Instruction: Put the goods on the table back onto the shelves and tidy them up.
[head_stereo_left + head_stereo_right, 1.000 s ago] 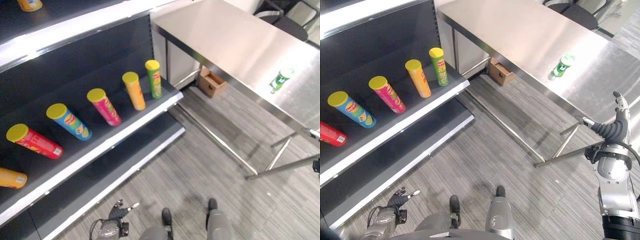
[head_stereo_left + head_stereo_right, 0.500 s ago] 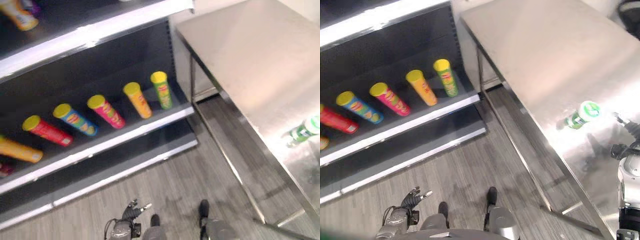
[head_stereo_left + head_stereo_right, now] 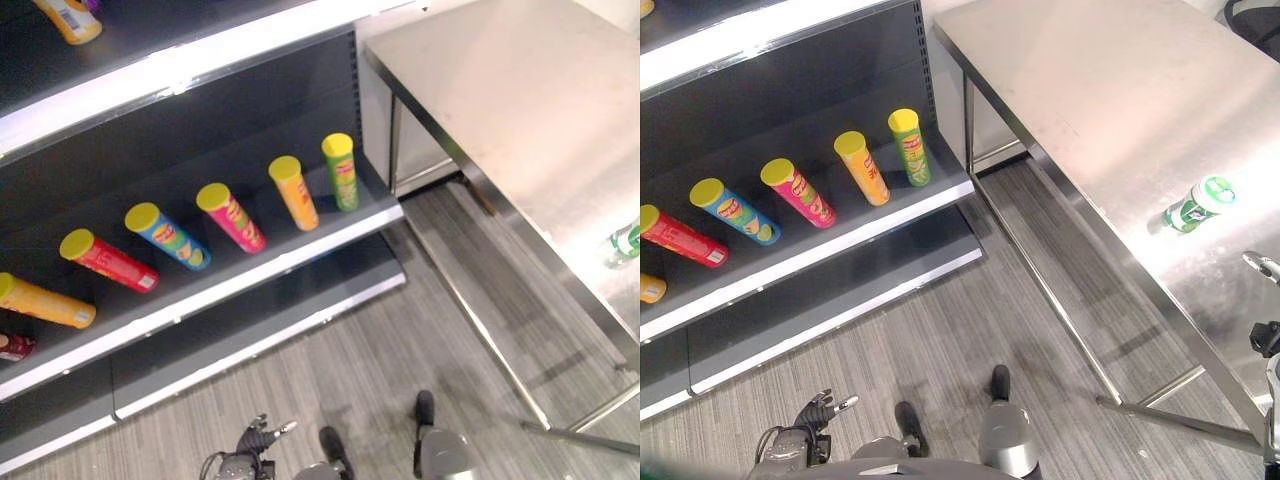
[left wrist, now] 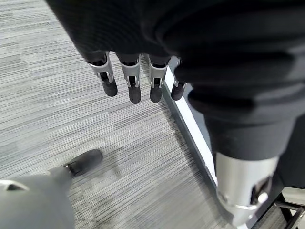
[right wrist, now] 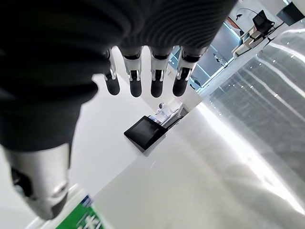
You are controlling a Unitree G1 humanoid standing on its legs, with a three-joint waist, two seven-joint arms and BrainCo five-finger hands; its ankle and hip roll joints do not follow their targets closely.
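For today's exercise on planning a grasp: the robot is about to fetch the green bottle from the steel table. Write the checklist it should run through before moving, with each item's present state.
1. Green bottle stands on the steel table, unobstructed: ok.
2. Right robot hand empty, fingers straight: ok.
3. Right robot hand already at the bottle: not ok; it shows at the table's near edge, apart from it.
4. Left robot hand empty, low by the floor: ok.
5. Free spot on the shelf among the tubes: ok, gaps show between them.
6. Bottle cap sealed: cannot tell.
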